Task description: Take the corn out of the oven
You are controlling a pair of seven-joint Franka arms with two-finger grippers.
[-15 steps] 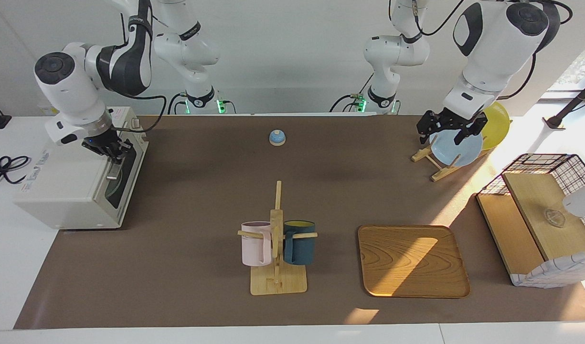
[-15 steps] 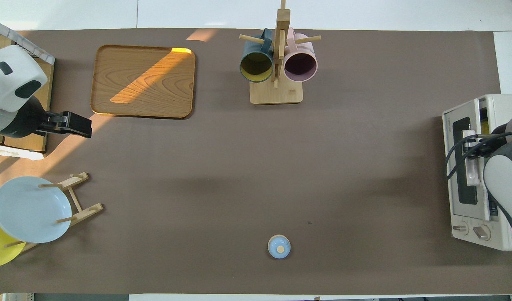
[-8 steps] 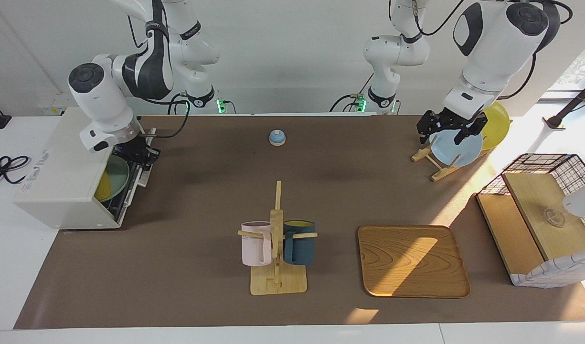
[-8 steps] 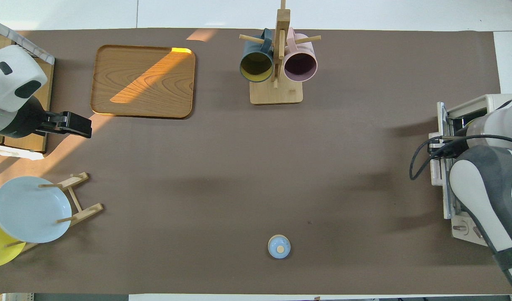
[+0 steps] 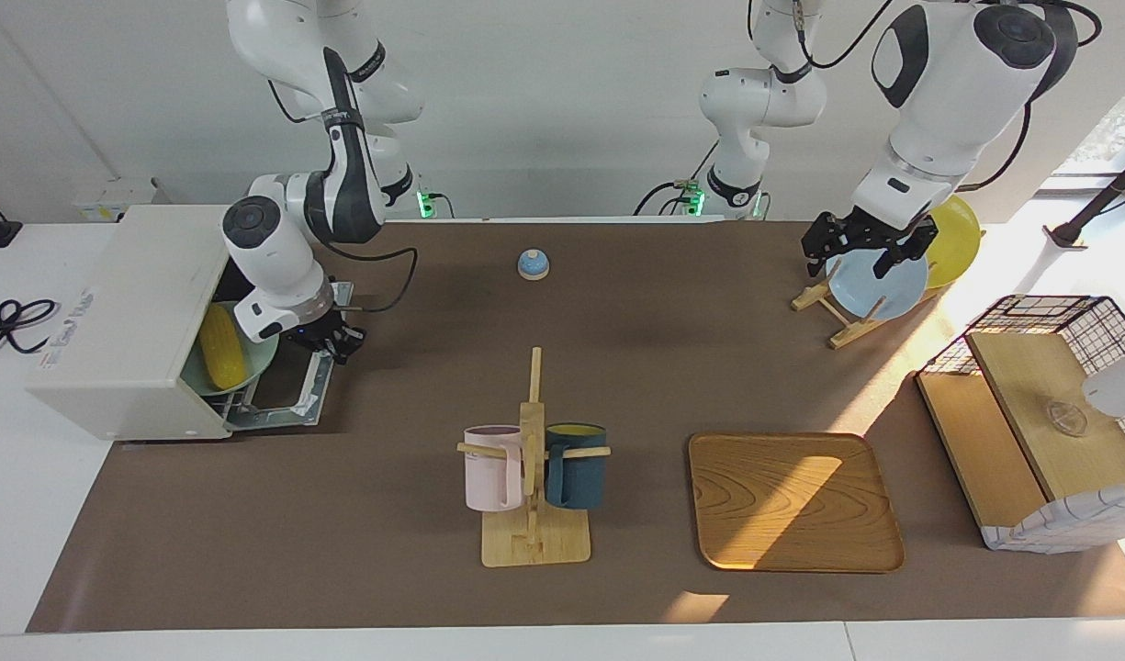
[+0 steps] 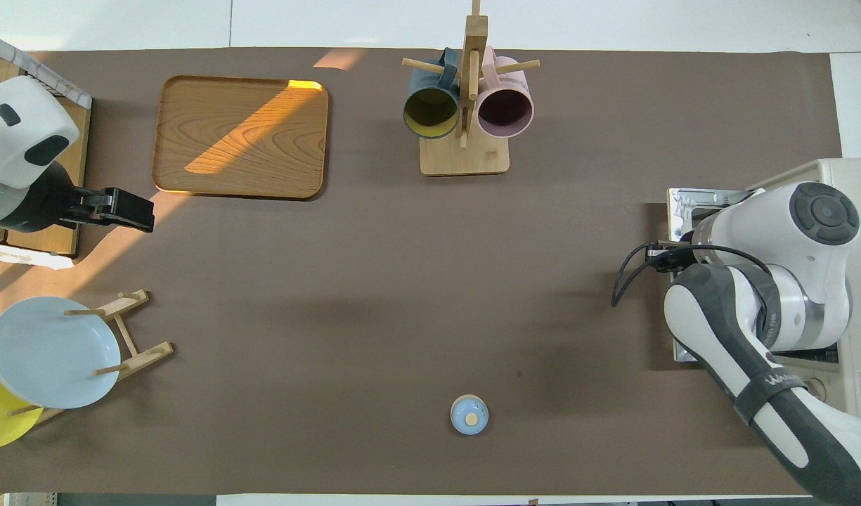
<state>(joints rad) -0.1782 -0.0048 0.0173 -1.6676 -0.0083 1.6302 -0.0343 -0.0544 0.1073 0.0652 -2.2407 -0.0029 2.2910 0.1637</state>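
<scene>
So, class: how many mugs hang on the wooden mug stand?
2: a pink mug toward the right arm's end and a dark teal mug toward the left arm's end; none seem hidden.

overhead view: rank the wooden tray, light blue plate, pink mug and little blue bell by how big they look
1. wooden tray
2. light blue plate
3. pink mug
4. little blue bell
No close calls; each looks clearly larger than the next.

A robotics lab staging a kitchen, two white arms (image 5: 286,248) standing at a plain white wall, brown mat covering the table (image 5: 397,569), oven (image 5: 121,321), mug rack (image 5: 531,459), loose cables trailing
</scene>
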